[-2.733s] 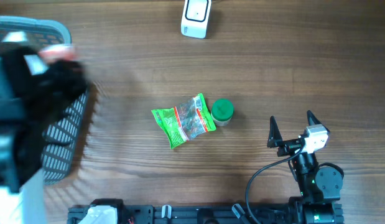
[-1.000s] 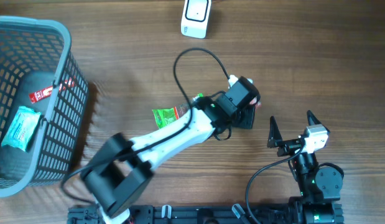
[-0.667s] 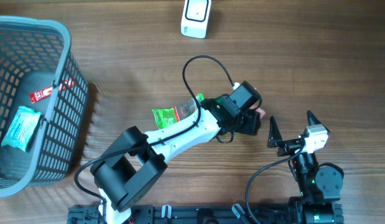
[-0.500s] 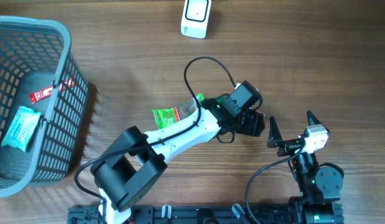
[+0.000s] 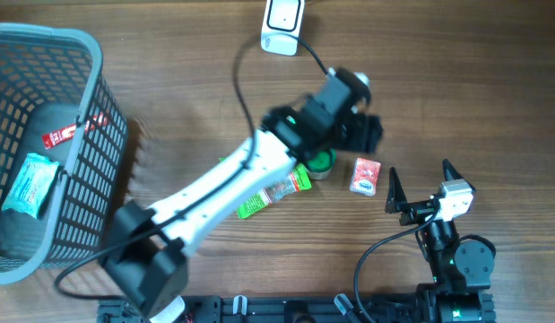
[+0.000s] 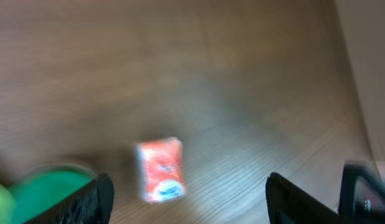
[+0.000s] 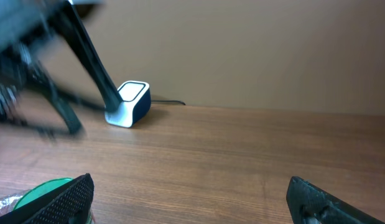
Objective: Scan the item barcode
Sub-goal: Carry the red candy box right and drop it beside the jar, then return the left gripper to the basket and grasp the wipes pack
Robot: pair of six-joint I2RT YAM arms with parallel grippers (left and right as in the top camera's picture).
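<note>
The left gripper point(image 6: 187, 198) has let go. Its fingers now stand spread with nothing between them, and the arm has swung up and away past the green jar point(image 5: 320, 161), toward the scanner point(image 5: 283, 16). The red packet point(image 5: 365, 176) it carried a second ago now lies on the surface point(image 5: 492, 81) just right of the green jar, apart from it. The right gripper point(image 5: 420, 187) waits spread, further right of the jar. The packet looks only set down, its barcode not yet scanned.
</note>
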